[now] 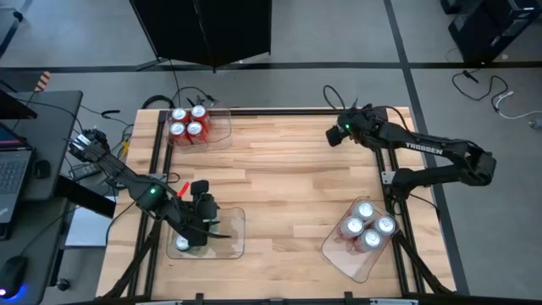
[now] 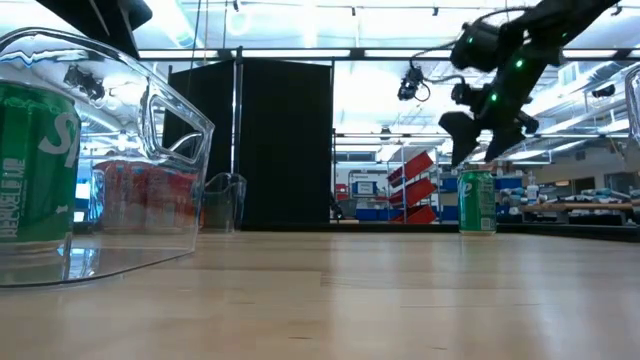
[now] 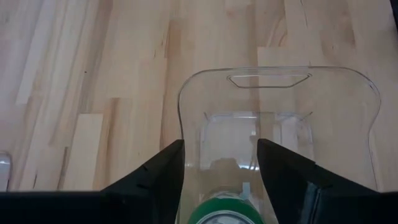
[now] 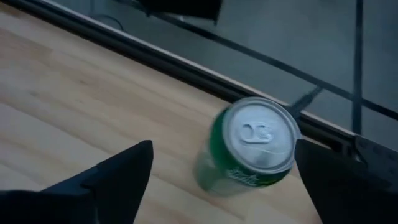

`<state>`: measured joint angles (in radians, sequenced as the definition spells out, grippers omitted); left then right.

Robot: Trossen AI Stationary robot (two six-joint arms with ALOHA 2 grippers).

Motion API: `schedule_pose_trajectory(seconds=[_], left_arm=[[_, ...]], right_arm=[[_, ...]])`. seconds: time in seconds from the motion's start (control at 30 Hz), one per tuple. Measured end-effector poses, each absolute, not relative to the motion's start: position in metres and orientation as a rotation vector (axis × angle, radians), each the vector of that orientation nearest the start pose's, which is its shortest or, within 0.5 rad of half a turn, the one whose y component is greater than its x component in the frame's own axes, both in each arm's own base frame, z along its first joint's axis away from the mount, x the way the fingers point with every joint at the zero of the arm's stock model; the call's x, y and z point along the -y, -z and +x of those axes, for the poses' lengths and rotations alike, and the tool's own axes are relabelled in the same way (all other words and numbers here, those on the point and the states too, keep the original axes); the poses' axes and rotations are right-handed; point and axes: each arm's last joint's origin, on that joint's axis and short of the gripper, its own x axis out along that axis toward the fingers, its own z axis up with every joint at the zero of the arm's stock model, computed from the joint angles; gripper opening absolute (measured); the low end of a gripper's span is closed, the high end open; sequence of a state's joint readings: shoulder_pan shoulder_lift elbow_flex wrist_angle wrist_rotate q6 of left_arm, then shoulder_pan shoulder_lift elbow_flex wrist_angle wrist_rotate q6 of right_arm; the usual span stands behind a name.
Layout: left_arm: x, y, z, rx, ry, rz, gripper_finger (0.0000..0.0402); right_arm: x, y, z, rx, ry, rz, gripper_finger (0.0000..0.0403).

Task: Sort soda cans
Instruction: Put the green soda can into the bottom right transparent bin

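Gathering the green cans, by the look of it: red cans [image 1: 187,124] already grouped in the far-left tray [image 1: 222,127], silver-white cans [image 1: 366,224] grouped in the near-right tray [image 1: 339,254].

Left gripper [image 1: 201,213] over the near-left tray [image 1: 239,230], jaws above a green can [image 3: 225,211] inside it. Clear of it. Holding still, empty.

Right gripper [image 1: 339,133] at the far-right corner of the counter [image 1: 288,195], jaws wide apart and clamped on nothing, poised just above a lone green can [image 4: 255,146] standing upright near the counter's edge. Likely the next pick. Calls for a drop straight down around the can, a firm close on its sides, then a carry across the counter to the near-left tray, with care not to tip the can off the nearby edge.

Seen from above, hides the lone can wholly under the right arm. Seen from counter height, shows it upright on the wood with the gripper above and apart from it. Seen from above, also shows another can top [image 1: 182,245] in the near-left tray beside the left gripper, absent from the left wrist view.
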<state>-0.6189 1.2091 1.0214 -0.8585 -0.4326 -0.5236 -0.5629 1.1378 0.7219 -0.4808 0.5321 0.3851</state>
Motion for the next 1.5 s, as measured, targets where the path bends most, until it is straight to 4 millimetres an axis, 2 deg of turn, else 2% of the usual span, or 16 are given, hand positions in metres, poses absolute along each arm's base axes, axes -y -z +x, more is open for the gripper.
schedule_pose_trajectory(seconds=[0.2, 0.37, 0.47, 0.6, 0.7, 0.9, 1.17, 1.37, 1.5], left_arm=[[0.121, -0.282, 0.191, -0.908, -0.07, 0.039, 0.0203], [0.121, -0.282, 0.191, -0.908, -0.07, 0.039, 0.0203], [0.121, -0.282, 0.191, -0.908, -0.07, 0.039, 0.0203], [0.121, -0.282, 0.191, -0.908, -0.07, 0.039, 0.0203], [0.121, -0.282, 0.191, -0.908, -0.071, 0.039, 0.0203], [0.119, -0.282, 0.192, -0.908, -0.083, 0.03, 0.0203], [0.112, -0.283, 0.201, -0.916, -0.049, -0.045, 0.0203], [0.104, -0.284, 0.206, -0.919, -0.046, -0.04, 0.0202], [0.101, -0.284, 0.207, -0.923, -0.051, -0.049, 0.0202]], right_arm=[[0.146, -0.212, 0.173, -0.81, 1.234, 0.33, 0.0388], [0.159, -0.199, 0.176, -0.855, 1.238, 0.351, 0.0374], [0.164, -0.192, 0.179, -0.868, 1.215, 0.364, 0.0348], [0.162, -0.191, 0.188, -0.847, 1.165, 0.362, 0.028], [0.152, -0.193, 0.196, -0.842, 1.078, 0.338, 0.0278], [0.11, -0.202, 0.221, -0.791, 0.776, 0.326, 0.0278], [0.023, -0.202, 0.265, -0.724, 0.423, 0.239, 0.0278], [-0.032, -0.214, 0.312, -0.706, 0.277, 0.135, 0.0278], [-0.058, -0.218, 0.344, -0.757, 0.218, 0.048, 0.0278]])
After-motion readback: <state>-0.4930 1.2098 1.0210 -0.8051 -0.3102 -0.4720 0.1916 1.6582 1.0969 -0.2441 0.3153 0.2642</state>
